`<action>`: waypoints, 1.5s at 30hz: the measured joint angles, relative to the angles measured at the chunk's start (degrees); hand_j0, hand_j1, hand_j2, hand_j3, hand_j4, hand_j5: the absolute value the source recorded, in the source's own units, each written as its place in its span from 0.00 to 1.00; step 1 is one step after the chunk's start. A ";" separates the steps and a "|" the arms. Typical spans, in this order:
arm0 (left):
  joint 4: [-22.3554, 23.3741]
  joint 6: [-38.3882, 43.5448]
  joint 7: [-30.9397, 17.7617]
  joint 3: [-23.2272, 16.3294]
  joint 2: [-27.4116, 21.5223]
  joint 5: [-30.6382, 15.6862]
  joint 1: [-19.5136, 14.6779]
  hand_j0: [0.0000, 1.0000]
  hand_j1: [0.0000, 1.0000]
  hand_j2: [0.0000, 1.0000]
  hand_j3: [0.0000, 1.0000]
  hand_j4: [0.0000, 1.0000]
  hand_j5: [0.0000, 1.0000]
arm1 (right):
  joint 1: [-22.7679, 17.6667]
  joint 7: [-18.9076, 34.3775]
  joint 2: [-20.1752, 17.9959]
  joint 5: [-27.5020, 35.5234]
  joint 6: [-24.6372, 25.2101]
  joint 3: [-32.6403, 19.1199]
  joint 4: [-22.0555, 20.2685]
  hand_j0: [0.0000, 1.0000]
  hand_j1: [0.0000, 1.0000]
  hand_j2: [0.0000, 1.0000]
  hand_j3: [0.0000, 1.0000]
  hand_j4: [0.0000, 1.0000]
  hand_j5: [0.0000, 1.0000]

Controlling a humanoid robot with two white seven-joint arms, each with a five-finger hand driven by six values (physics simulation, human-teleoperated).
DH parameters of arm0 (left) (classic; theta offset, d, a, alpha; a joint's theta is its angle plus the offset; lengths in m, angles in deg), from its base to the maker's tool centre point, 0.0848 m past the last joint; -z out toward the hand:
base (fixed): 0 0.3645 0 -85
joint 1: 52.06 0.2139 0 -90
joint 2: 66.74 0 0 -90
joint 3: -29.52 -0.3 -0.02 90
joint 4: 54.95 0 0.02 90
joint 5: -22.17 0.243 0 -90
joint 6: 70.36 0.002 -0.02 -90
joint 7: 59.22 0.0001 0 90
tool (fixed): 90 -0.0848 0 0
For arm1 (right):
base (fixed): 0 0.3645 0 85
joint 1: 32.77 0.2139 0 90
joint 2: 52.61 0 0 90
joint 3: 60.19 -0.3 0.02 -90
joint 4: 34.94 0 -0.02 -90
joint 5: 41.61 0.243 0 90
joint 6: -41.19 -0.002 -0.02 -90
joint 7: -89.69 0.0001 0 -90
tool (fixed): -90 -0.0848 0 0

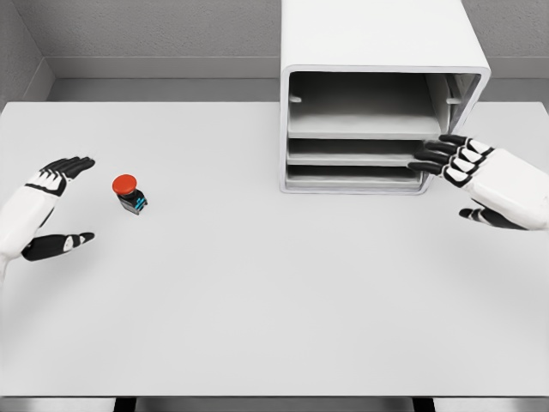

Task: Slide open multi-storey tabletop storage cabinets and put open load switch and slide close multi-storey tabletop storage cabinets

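Here the red-topped switch (129, 193) sits on the white table (274, 292), just beside the left hand (51, 210), whose fingers are spread and hold nothing. The right hand (480, 176) rests its extended fingertips (429, 159) against the cabinet's (377, 51) middle drawer (360, 154), gripping nothing.

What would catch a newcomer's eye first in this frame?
The red-capped load switch stands out on the white table, just beside the open left hand. At the back right, the white storage cabinet shows its trays, with the right hand's fingers at the middle tray's front edge.
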 measured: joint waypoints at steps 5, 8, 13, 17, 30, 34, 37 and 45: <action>6.01 -0.13 -0.12 1.20 0.73 0.23 -0.09 1.00 1.00 1.00 1.00 1.00 1.00 | 0.26 -0.02 -0.14 -0.24 0.00 0.25 -0.12 1.00 1.00 1.00 1.00 1.00 1.00; 6.95 -0.15 -0.19 1.36 1.46 0.60 -0.61 1.00 1.00 1.00 1.00 1.00 1.00 | 2.64 -0.10 -0.10 0.24 0.00 0.01 -0.14 1.00 1.00 1.00 1.00 1.00 1.00; 6.60 -0.17 -5.07 0.71 3.11 0.82 -4.04 1.00 1.00 1.00 1.00 1.00 1.00 | 3.08 -0.11 0.34 1.73 0.00 0.30 -0.15 1.00 1.00 1.00 1.00 1.00 1.00; 6.05 -0.18 -14.68 -1.22 4.21 -0.23 -10.72 1.00 1.00 1.00 1.00 1.00 1.00 | 4.22 0.91 1.70 2.00 0.00 0.43 -0.15 0.93 0.93 0.93 0.93 0.93 0.93; 9.25 0.22 -29.56 -1.63 6.25 -5.17 -23.82 1.00 1.00 1.00 1.00 1.00 1.00 | 7.56 10.31 11.23 2.96 -0.04 2.54 -0.13 0.78 0.78 0.78 0.78 0.78 0.78; 11.19 0.07 -29.73 -1.29 6.99 -5.28 -24.26 1.00 1.00 1.00 1.00 1.00 1.00 | 9.84 11.98 12.74 4.28 -0.05 3.55 -0.11 0.80 0.80 0.80 0.80 0.80 0.80; 11.63 -0.12 -29.77 -1.29 7.03 -5.32 -23.73 1.00 1.00 1.00 1.00 1.00 1.00 | 11.42 12.36 11.67 7.09 -0.06 6.09 -0.07 0.80 0.80 0.80 0.80 0.80 0.80; 13.32 -0.26 -29.79 -2.64 6.37 -5.09 -23.29 1.00 1.00 1.00 1.00 1.00 1.00 | 16.70 12.68 6.83 14.87 -0.07 13.32 -0.05 0.80 0.80 0.80 0.80 0.80 0.80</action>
